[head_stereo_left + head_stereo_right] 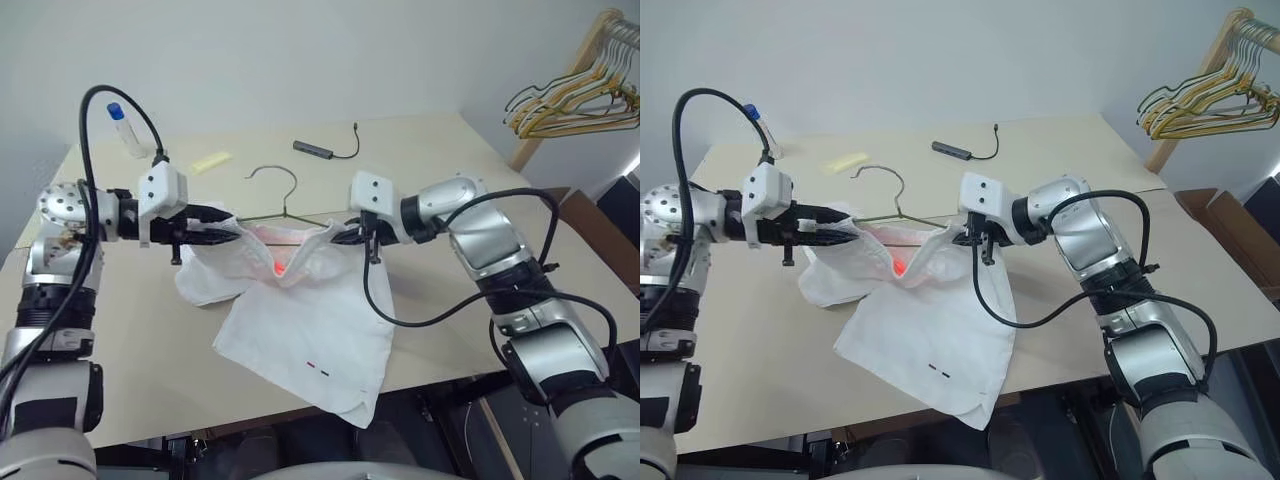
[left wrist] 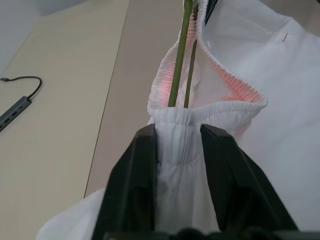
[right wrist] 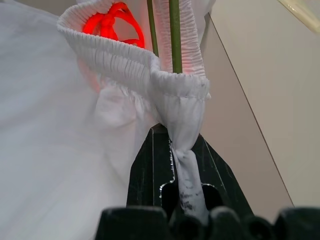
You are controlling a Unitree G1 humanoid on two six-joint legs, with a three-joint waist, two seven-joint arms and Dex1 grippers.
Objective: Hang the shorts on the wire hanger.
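Observation:
The white shorts (image 1: 300, 340) hang by their gathered waistband between my two grippers, and their legs lie on the table (image 1: 120, 350). The wire hanger (image 1: 285, 190) runs inside the waistband, with its hook sticking up behind. Its thin wires (image 2: 179, 65) pass through the elastic opening. My left gripper (image 2: 177, 131) is open, its fingers (image 2: 142, 165) parted on either side of one end of the waistband. My right gripper (image 3: 177, 137) is shut on the other end of the waistband, pinching a twisted fold of cloth just below the hanger wire (image 3: 175, 35).
At the table's back stand a bottle with a blue cap (image 1: 125, 128), a small yellow piece (image 1: 212, 160) and a dark hub with a cable (image 1: 318, 150). A wooden rack with bunched hangers (image 1: 575, 100) stands at the far right. The shorts' hem overhangs the front edge.

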